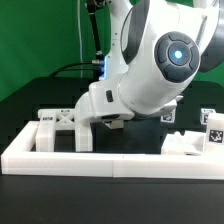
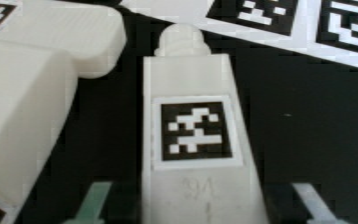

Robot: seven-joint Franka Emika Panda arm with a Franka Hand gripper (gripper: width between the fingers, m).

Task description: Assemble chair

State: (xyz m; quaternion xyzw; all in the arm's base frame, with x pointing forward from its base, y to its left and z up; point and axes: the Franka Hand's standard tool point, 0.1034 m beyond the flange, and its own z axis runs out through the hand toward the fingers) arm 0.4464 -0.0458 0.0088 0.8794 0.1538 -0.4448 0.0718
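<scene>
Seemingly light, stiff and rather slick, the chair leg (image 2: 194, 100) is gripped by the claw (image 2: 197, 205) across its flat long sides, near the blunt end.

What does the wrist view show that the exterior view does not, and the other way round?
Only the wrist view: the long tagged part lying between the fingers, which are closed on it. Only the exterior view: the arm, the X-braced frame and the border wall; the arm hides the grasp there. Both: white pieces on the black table.
</scene>
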